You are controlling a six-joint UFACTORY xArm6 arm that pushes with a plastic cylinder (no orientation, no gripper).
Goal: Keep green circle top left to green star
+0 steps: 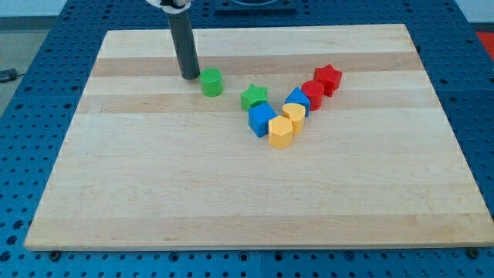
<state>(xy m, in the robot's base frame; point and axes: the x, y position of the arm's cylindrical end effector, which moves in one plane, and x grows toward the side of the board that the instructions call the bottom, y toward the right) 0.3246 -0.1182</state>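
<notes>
The green circle [211,81] stands on the wooden board [154,193], up and to the left of the green star [254,97], with a gap between them. My tip [189,76] rests on the board just left of the green circle, very close to it; I cannot tell whether they touch. The rod rises straight up from there to the view's top.
Right of the green star lies a tight cluster: a blue cube [262,119], a yellow hexagon [280,132], a yellow block [294,116], a blue block [298,99], a red circle [312,94] and a red star [328,78]. The blue cube touches the green star.
</notes>
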